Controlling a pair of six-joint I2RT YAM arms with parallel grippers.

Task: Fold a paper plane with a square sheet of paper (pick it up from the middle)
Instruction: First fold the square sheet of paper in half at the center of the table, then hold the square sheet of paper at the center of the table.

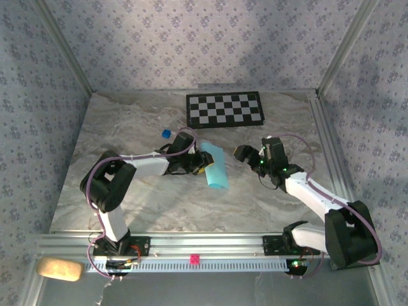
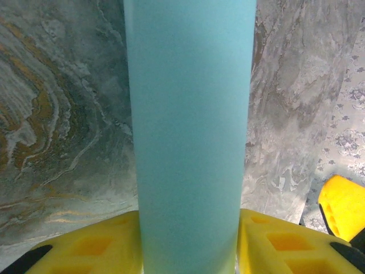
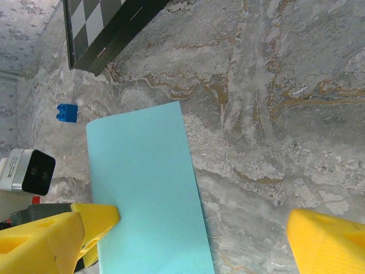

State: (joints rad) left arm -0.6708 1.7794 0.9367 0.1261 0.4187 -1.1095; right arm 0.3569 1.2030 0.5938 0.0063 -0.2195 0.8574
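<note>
The square sheet of paper [image 1: 215, 167] is light blue and bent over on itself into a long rounded band lying on the marble table [image 1: 127, 191]. My left gripper [image 1: 199, 164] is part open at the middle of the sheet's left long side. In the left wrist view the sheet [image 2: 191, 114] runs up between the yellow fingers [image 2: 85, 248]. My right gripper [image 1: 246, 155] hovers just right of the sheet, open, with nothing between its fingers. In the right wrist view the sheet [image 3: 145, 188] lies below the right gripper [image 3: 188, 245], towards its left finger. The paper plane is out of view.
A black-and-white checkerboard [image 1: 224, 108] lies at the back of the table. A tiny dark-blue cube [image 1: 166, 134] sits just behind the left gripper, also visible as the cube [image 3: 67, 112]. Patterned walls enclose three sides. A metal rail [image 1: 210, 245] runs along the near edge.
</note>
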